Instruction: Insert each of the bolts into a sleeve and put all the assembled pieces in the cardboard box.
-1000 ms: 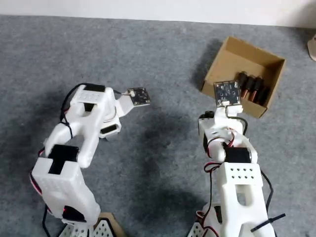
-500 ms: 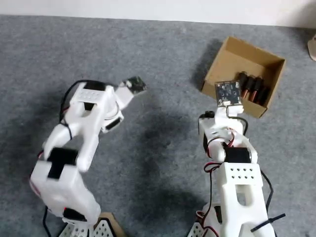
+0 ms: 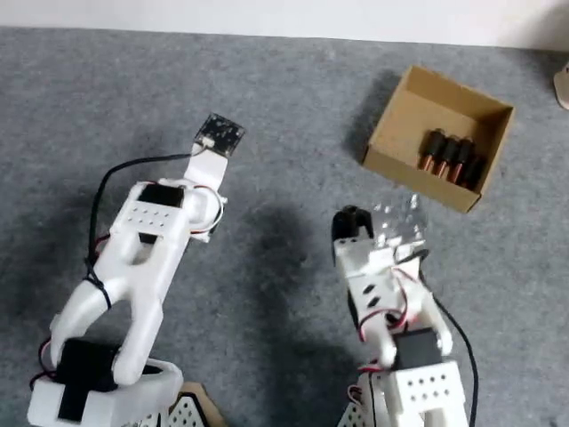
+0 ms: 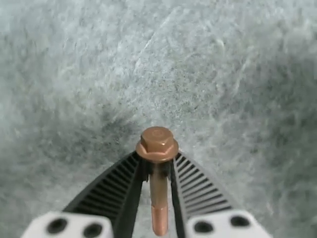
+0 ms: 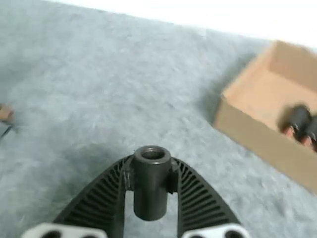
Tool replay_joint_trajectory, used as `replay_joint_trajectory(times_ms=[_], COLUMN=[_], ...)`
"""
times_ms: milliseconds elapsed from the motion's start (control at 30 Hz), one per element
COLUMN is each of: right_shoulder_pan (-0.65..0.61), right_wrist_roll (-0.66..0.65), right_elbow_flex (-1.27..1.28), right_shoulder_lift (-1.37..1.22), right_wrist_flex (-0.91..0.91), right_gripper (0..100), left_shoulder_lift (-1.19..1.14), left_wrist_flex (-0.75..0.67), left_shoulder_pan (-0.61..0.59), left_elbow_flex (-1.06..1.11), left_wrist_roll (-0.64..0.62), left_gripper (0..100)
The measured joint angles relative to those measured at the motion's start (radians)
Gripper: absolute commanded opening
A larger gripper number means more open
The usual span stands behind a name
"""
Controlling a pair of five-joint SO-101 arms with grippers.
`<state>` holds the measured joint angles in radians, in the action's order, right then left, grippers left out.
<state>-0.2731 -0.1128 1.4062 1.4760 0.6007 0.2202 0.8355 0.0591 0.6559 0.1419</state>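
Your left claw (image 4: pixel 158 161) clamps the bolt (image 4: pixel 157 143), head outward. Your right claw (image 5: pixel 151 166) clamps the sleeve (image 5: pixel 150 193), well right of it, bore outward.

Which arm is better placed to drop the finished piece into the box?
Right. The right gripper holds the sleeve close to the box; the left gripper, holding the bolt, is farther away.

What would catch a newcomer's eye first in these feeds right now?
The copper-coloured bolt clamped in the left gripper, hex head sticking out in front, and the dark sleeve gripped in the right gripper, its open bore facing the wrist camera. In the high view, the cardboard box at the far right holds a row of assembled pieces.
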Motion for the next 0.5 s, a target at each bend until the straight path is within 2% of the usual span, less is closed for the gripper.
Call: replay_joint_trajectory(times_ms=[300,500], right_shoulder_pan=[-0.123,-0.175], right_wrist_roll=[-0.068,-0.123], right_elbow_flex=[0.169,0.264], right_shoulder_lift=[0.161,0.256], right_wrist_flex=[0.002,0.002], right_gripper=[0.4,0.4], left_shoulder_lift=[0.0,0.0], left_wrist_flex=[-0.057,-0.101], left_shoulder_pan=[0.11,0.199], left_elbow_flex=[0.002,0.002], left_wrist_roll=[-0.33,-0.44], left_gripper=[1,1])
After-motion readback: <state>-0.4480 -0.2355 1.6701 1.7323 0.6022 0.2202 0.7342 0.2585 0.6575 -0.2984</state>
